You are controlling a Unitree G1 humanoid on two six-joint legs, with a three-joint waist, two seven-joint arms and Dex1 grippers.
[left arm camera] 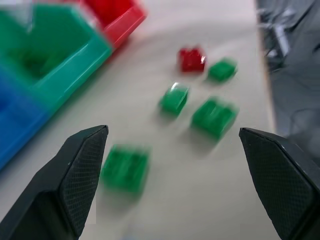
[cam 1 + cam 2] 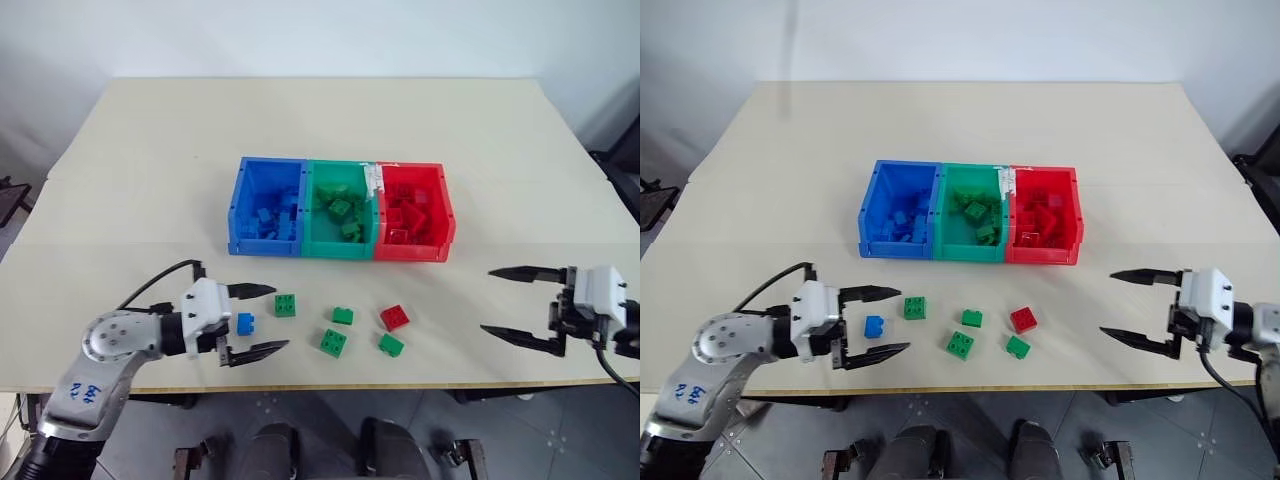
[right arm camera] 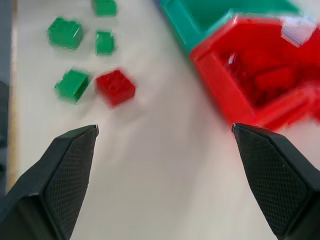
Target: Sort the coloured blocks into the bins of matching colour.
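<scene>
left gripper (image 2: 252,322) jaws apart, blue block (image 2: 245,323) right between them, near-left on worktop (image 2: 140,150) | right gripper (image 2: 518,306) apart, empty, well right of red block (image 2: 394,317) | left arm nearer | blue bin (image 2: 266,206) far of it

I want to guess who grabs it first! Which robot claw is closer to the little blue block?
The left. The blue block sits on the table right between the open fingers of the left gripper. The right gripper hangs open far off, past the red block.
</scene>
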